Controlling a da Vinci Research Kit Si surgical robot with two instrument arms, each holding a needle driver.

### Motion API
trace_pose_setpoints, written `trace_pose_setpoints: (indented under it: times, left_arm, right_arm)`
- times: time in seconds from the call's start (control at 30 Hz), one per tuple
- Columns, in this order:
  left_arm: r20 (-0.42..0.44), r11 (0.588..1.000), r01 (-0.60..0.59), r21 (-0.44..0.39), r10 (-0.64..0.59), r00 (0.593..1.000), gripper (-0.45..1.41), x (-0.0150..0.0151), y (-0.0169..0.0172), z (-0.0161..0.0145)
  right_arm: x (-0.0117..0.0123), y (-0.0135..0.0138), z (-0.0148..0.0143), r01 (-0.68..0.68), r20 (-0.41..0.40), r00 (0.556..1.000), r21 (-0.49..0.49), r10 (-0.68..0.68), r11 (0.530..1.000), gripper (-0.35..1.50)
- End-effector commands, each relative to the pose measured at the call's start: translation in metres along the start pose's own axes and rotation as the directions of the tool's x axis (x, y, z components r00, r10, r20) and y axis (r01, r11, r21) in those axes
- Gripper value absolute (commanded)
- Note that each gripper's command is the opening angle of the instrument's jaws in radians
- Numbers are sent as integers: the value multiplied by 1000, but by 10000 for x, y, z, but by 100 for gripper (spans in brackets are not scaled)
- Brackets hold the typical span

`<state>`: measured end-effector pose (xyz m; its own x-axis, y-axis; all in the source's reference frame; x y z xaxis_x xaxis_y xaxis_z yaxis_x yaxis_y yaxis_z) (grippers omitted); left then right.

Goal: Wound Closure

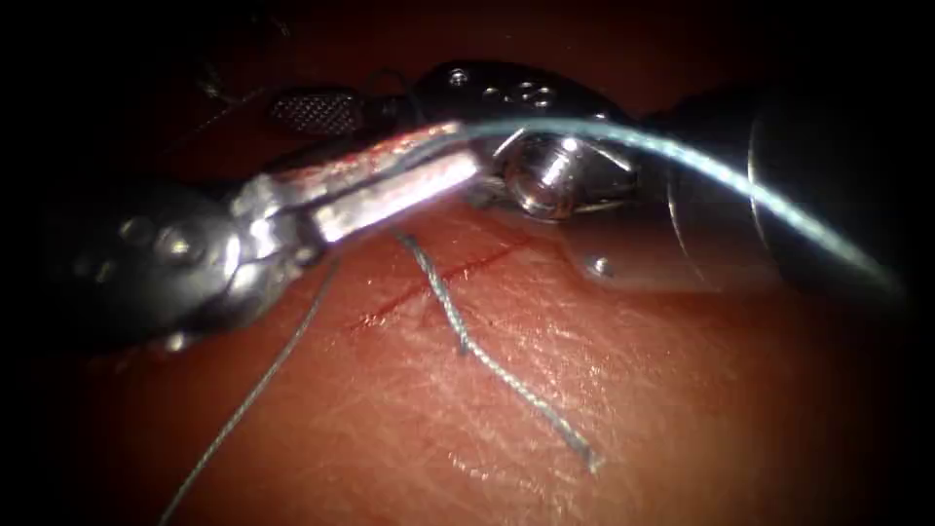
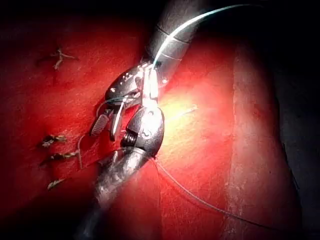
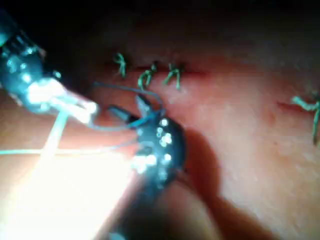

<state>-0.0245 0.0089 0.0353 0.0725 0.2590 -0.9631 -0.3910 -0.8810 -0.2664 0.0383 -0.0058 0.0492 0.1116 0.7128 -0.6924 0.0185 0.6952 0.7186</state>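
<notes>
nearest the lens, lower centre of the endoscope view, a cut end of thread (image 1: 487, 360) lay slack on the tissue (image 1: 682, 390). it crossed the cut (image 1: 429, 287) and trailed off to the lower right. a thinner strand (image 1: 253, 390) ran down to the lower left, on the left side of the cut.

above that, mid-left, the left tool (image 1: 443, 161) came in low w/ its jaws pressed together on the thread (image 1: 721, 170), red fluid (image 1: 341, 166) smeared along them. from the tips the thread arced right over the right tool's shaft (image 1: 808, 195) and dropped toward the right edge. left wrist view agreed: left tool (image 2: 151, 75) clamped on the thread (image 2: 190, 22).

furthest back, upper left, the right tool (image 1: 321, 112) had its jaws apart, ribbed inner face showing, nothing held as far as i could see. they were spread in the left wrist view too (image 2: 106, 131). couldn't tell where the needle was.

finished stitches (image 3: 147, 75) sat beyond the right tool (image 3: 132, 112) in the right wrist view.

handling, my guess: the thread is v. light, limp and prob. slick when wet, so it follows any pull and can slide thru a loose grip. best taken flat across the jaw faces, close to where it leaves the tissue, not at the frayed tip. the tissue looks soft and wet, so it likely tears if tugged hard.
</notes>
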Motion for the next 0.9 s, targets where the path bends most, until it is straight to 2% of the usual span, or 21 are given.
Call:
trace_pose_setpoints:
  times: [0.03, 0.13, 0.37, 0.63, 0.7, 0.77, 0.9]
  left_arm:
    - [0, 1000, 1, -1, -1, 1000, -45, -9, 6, 3]
    - [-1, 1000, 6, -1, -6, 1000, -45, -15, 12, 3]
    - [-3, 1000, 1, -3, -1, 1000, -45, -27, 18, 1]
    - [-8, 1000, -8, -17, 7, 1000, -45, -40, 13, -14]
    - [-8, 1000, -3, -18, 3, 1000, -45, -42, 13, -17]
    - [-7, 1000, -7, -13, 7, 1000, -45, -47, 11, -23]
    - [-18, 1000, -9, -8, 9, 1000, -45, -51, 8, -26]
  right_arm:
    - [2, 2, 5, -3, -29, 1000, 7, 3, 1000, 7]
    - [13, -1, 3, -6, -80, 997, 35, 9, 999, 5]
    - [22, -9, -9, 1, -119, 993, 90, 10, 996, 5]
    - [14, -16, -37, -55, -138, 986, 264, 95, 963, 4]
    - [12, -16, -45, -46, -159, 982, 318, 101, 947, 0]
    - [13, -12, -54, -32, -200, 973, 392, 119, 919, 5]
    - [13, -14, -59, -27, -235, 962, 422, 139, 906, 4]
